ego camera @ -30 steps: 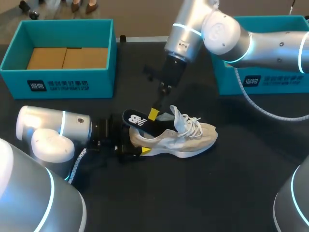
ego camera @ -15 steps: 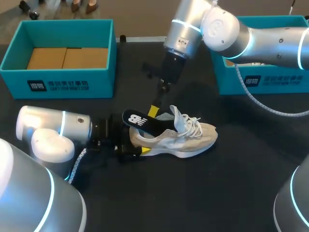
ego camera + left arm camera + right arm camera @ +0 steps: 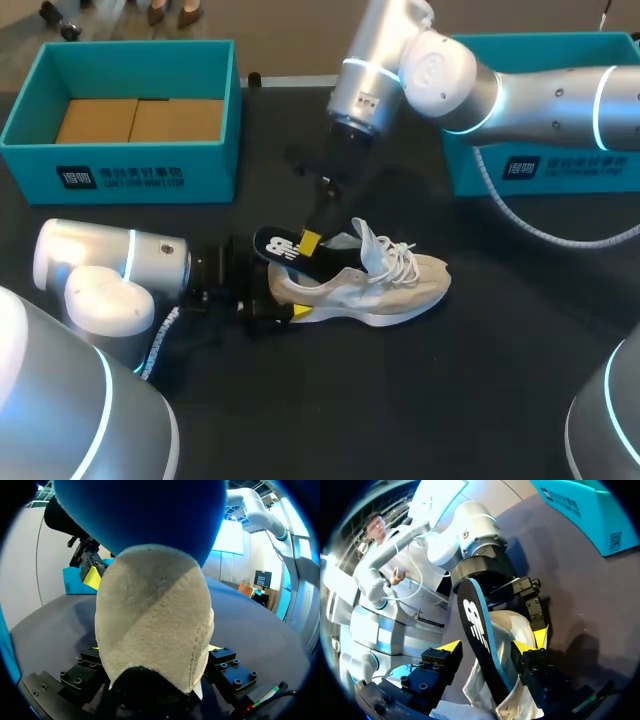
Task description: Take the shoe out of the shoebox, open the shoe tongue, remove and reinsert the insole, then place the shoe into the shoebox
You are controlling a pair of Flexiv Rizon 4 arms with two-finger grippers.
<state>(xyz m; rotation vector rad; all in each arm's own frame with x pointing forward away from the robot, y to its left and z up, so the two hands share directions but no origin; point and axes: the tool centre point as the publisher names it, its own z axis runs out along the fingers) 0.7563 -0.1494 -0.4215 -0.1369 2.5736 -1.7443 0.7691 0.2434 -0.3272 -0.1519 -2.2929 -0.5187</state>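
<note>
A beige sneaker lies on its sole mid-table, toe to the right, laces loose. My left gripper is shut on its heel, which fills the space between the fingers of my left gripper. A black insole with a white logo sticks up and back out of the heel opening; its blue underside looms above the heel. My right gripper comes down from above. Its fingers stand open on either side of the insole, with a gap to each pad, around my right gripper.
A teal shoebox with cardboard inside stands at the back left. A second teal box stands at the back right, partly behind my right arm. Dark table surface stretches in front of and to the right of the shoe.
My right gripper's fingers have spread wider around the insole, and its arm has shifted slightly left. The shoe, insole and left gripper have stayed put.
</note>
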